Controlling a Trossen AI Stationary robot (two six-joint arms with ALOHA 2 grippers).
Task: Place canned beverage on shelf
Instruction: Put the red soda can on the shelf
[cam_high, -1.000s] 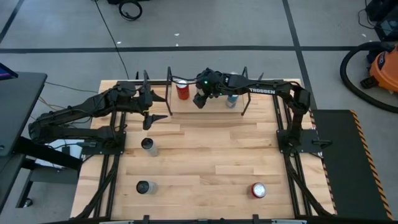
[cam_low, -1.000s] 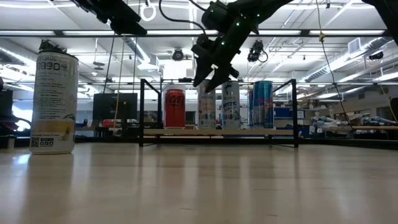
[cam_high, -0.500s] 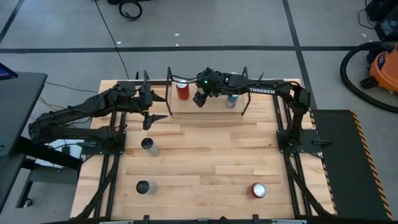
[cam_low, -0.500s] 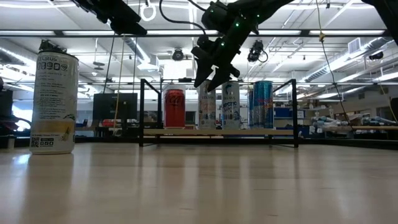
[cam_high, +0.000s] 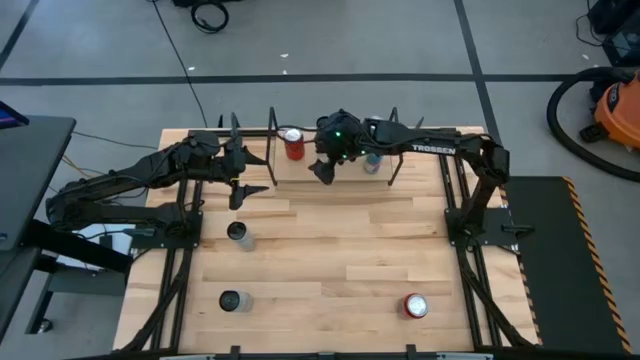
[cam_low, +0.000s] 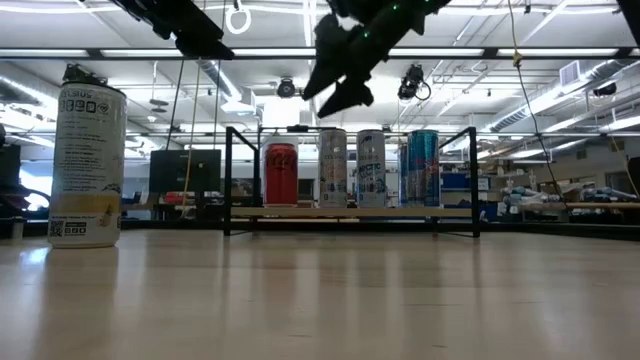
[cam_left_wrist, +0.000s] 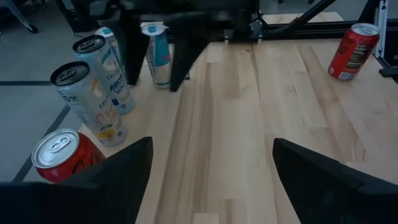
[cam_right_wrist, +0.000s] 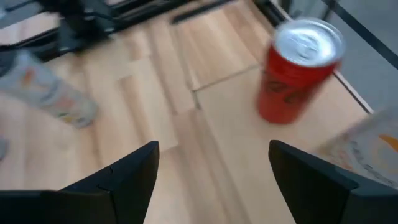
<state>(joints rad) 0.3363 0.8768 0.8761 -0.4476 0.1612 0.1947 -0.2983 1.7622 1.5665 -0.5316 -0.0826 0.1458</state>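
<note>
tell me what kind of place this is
Probably a robotics lab or workshop: a wooden table with two mounted robot arms, long ceiling strip lights over an open hall, and a shop vacuum on the floor.

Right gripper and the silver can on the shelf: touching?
Apart. The low view shows the right gripper open and raised clear above the silver can on the shelf.

Grey floor (cam_high: 400, 40) crossed by dark tape lines surrounds the light-wood table (cam_high: 340, 250). An orange vacuum (cam_high: 612, 110) with a black hose stands on it, well apart from the table. Long ceiling lights (cam_low: 560, 95) brighten the open workshop behind.
</note>
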